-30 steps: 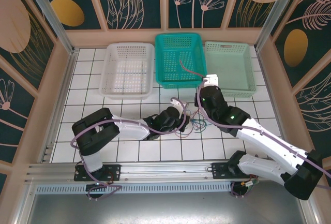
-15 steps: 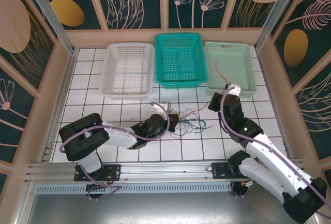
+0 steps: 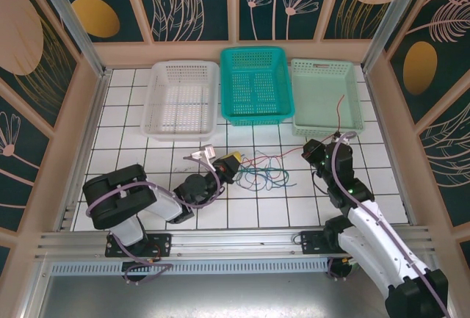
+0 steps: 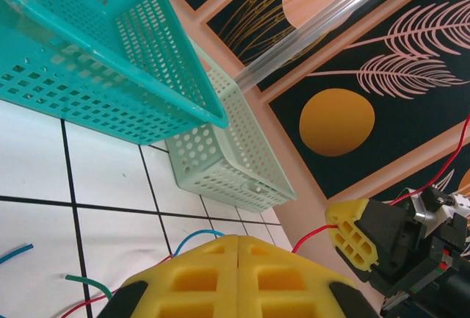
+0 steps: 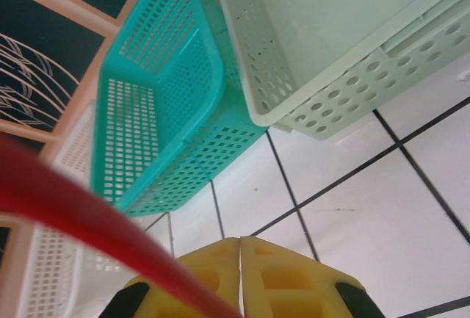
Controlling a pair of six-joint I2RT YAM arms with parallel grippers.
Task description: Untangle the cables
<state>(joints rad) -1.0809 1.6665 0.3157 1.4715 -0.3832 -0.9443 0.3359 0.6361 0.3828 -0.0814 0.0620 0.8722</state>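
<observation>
the left gripper (image 3: pixel 226 164) has its jaws clenched, the yellow pads (image 4: pixel 198 281) meeting flush along their seam; we cannot tell whether a strand is pinched between them. the right gripper (image 3: pixel 336 139) is also clenched and grasps the red cable (image 3: pixel 341 114), which rises from its jaws and arcs over the near rim of the mint basket (image 3: pixel 316 87). in the right wrist view this strand crosses just in front of the pads as a blurred red band. the other cables (image 3: pixel 263 171), green, blue and dark red, lie in loose curls on the tiled table (image 3: pixel 125 112) between the two sets of jaws, just ahead of the left ones. beyond the left jaws stands the teal basket (image 3: pixel 255 83), with the white basket (image 3: pixel 180 98) to its left.
</observation>
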